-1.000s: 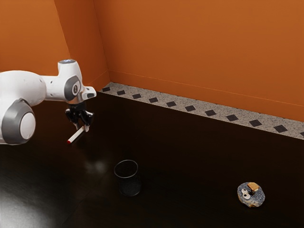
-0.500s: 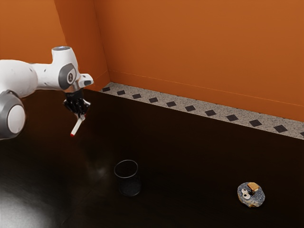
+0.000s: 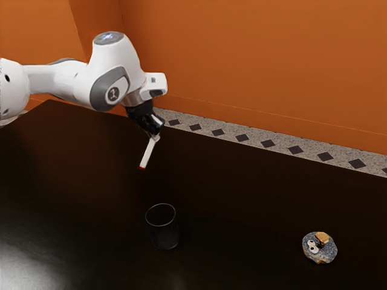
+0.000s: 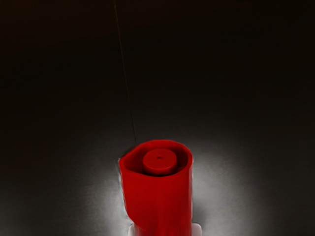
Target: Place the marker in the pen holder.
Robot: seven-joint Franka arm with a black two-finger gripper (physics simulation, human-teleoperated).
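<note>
My gripper (image 3: 156,136) is shut on the white marker (image 3: 148,153) near one end, up in the air. The marker slants downward, its red tip lowest. Below it, apart from it, the dark mesh pen holder (image 3: 164,234) stands upright on the table with its round mouth upward. In the wrist view the red end of the marker (image 4: 160,201) is large at the lower edge, with pale fingertip edges on both sides of it.
A round blue-and-tan patterned object (image 3: 319,248) lies on the dark table (image 3: 242,205) toward the exterior view's right. An orange wall (image 3: 260,66) with a speckled, diamond-patterned strip (image 3: 230,133) runs along the table's far side.
My hand has moved toward the exterior view's right, carrying the marker, which hangs more steeply than a second ago. The pen holder and the round object have stayed put.
</note>
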